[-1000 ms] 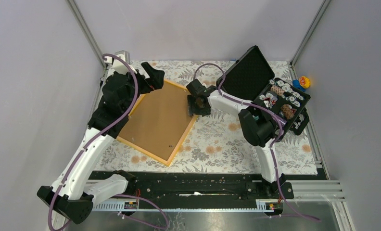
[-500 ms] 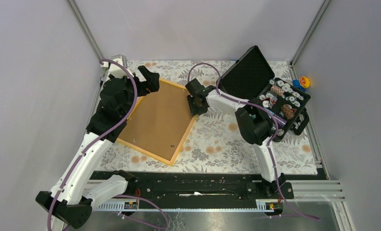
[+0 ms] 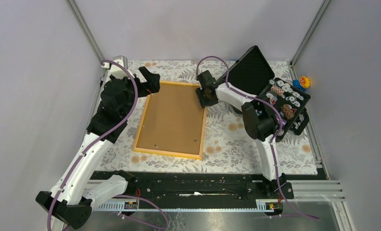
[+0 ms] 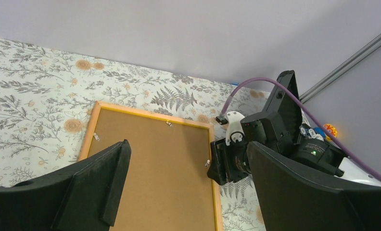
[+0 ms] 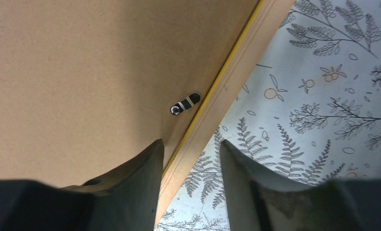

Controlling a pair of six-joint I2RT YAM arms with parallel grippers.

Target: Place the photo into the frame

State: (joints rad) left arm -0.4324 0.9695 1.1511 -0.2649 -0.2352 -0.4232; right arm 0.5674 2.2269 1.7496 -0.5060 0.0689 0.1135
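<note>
Lying flat on the table [image 3: 227, 139], the frame [image 3: 141, 124] is seen back-up from above, filled by brown backing board [image 3: 174, 118]; its far right edge is straddled by the right claw [image 3: 205, 97]. In the left wrist view, the left claw [image 4: 186, 192] is spread above the frame. In the right wrist view, the frame's rail [image 5: 227, 91] lies between the fingers [image 5: 135, 173].

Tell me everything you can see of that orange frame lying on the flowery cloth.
The frame is a thin orange-yellow wooden-looking rectangle lying flat, back side up, on the patterned tablecloth. A plain brown backing board fills it, with small metal clips near its edges. The right gripper straddles its far right rail, one finger on each side. The left gripper hovers open at its far left corner. No photo shows.
</note>
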